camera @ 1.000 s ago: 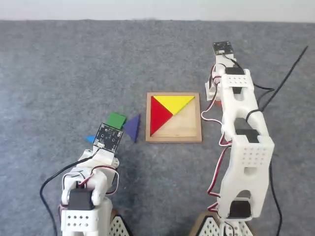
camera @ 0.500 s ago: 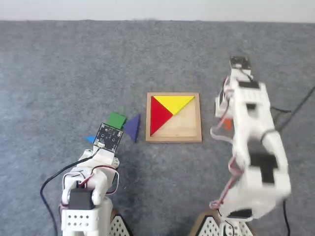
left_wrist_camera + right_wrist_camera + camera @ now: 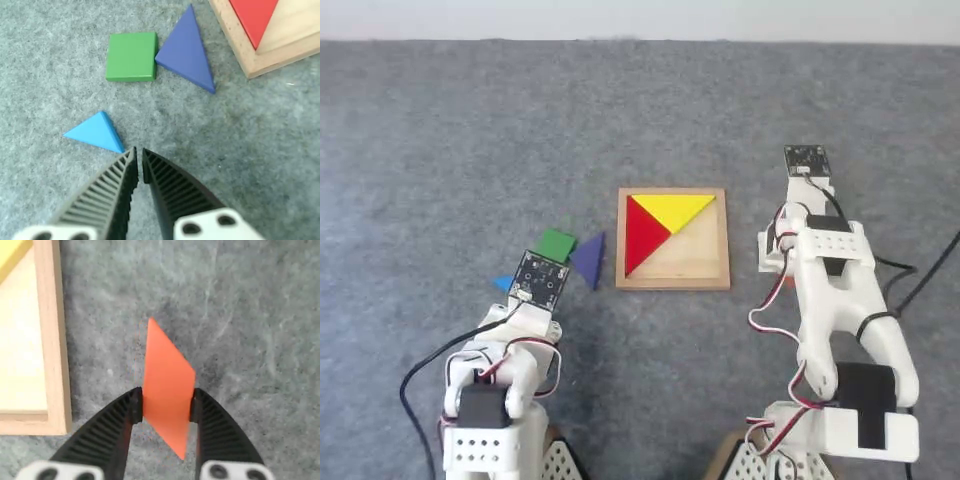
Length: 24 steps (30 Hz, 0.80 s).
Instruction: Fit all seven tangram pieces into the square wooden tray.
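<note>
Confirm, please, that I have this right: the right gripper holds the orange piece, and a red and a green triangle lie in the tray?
The high view shows the tray holding a red triangle and a yellow triangle, not a green one; the green piece is a square on the carpet. The right gripper does hold the orange piece.

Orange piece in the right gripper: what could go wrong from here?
1. The right gripper pinches the orange piece by two thin edges; it may twist or slip out on the way.
2. The tray has a raised rim close beside it; a low carry could snag there.
3. The red triangle and yellow triangle already fill part of the tray; a skewed drop might jam against them.
</note>
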Available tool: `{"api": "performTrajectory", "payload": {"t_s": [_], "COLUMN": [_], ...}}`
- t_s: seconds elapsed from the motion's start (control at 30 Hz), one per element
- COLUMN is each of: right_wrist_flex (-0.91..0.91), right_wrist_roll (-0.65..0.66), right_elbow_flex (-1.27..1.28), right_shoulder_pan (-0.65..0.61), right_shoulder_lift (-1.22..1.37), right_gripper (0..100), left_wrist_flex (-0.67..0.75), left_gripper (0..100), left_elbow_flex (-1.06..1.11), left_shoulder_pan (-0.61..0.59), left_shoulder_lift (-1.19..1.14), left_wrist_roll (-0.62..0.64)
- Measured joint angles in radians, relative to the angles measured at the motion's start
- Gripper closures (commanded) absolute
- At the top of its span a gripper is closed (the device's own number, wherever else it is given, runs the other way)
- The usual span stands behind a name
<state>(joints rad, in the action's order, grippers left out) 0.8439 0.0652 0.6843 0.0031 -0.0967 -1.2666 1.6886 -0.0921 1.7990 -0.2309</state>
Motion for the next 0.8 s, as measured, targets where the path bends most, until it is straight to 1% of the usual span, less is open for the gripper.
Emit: {"api": "performTrajectory", "payload": {"t_s": [0.3,0.37,0.47,0.53,0.8], "right_wrist_flex": [0.000,0.000,0.000,0.000,0.000], "right_wrist_roll": [0.020,0.029,0.031,0.035,0.064], "right_elbow_flex": [0.017,0.017,0.017,0.017,0.017], "right_shoulder_pan": [-0.002,0.000,-0.006,-0.005,-0.005], "right_shoulder_lift": [-0.049,-0.051,-0.051,-0.051,-0.023], "right_gripper": [85.3,81.9,74.2,71.6,71.3], "left_wrist_flex": [0.000,0.000,0.000,0.000,0.000], "left_gripper": [98,98,98,98,98], "left_elbow_flex": [0.000,0.000,0.000,0.000,0.000], "left_shoulder_pan": [0.000,0.000,0.000,0.000,0.000], "left_shoulder_lift": [0.000,0.000,0.000,0.000,0.000], "left_wrist_roll": [0.000,0.000,0.000,0.000,0.000]}}
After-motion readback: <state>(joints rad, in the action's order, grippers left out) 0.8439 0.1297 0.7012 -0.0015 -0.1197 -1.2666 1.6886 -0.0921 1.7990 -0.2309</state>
